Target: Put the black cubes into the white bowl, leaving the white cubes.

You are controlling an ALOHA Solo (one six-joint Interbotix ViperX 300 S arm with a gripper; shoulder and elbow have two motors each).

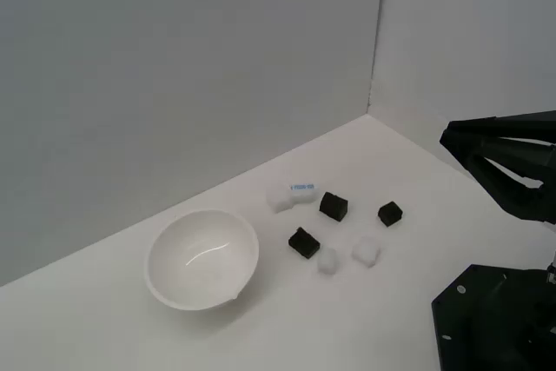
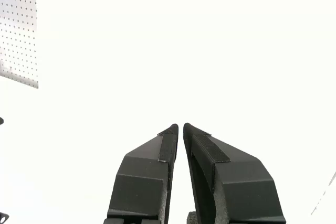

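In the exterior view, the bowl (image 1: pixel 202 258) sits on the table (image 1: pixel 104 327), toward that view's left. It looks empty. Three black cubes lie to its right: one (image 1: pixel 304 242) close to the bowl, one (image 1: pixel 334 206) behind it, and one (image 1: pixel 390 213) farther right. None is in the bowl yet. The white ones are mixed in. A white block (image 1: pixel 289 196) with a blue label lies just beside the back black cube. Two small white cubes (image 1: pixel 327 260) (image 1: pixel 366 252) lie close in front of the black ones, and the first nearly touches the nearest black cube.

My pincer (image 1: pixel 452 138) hangs at the exterior view's right edge, up off the table and well apart from every cube. It holds nothing.

In the wrist view, my two fingers (image 2: pixel 168 145) come to a point with only a thin slit between the tips, so my pincer is closed, or very nearly. Nearly everything past them is washed out white. I cannot see any cube or the bowl there.

Here is what can go wrong. If I come down closed, I just push a cube away. The white cubes sit so close that I may bump one or grab it by mistake. The bright wrist view will not help me aim, I think. And a small cube dropped from too high may bounce out of the bowl.
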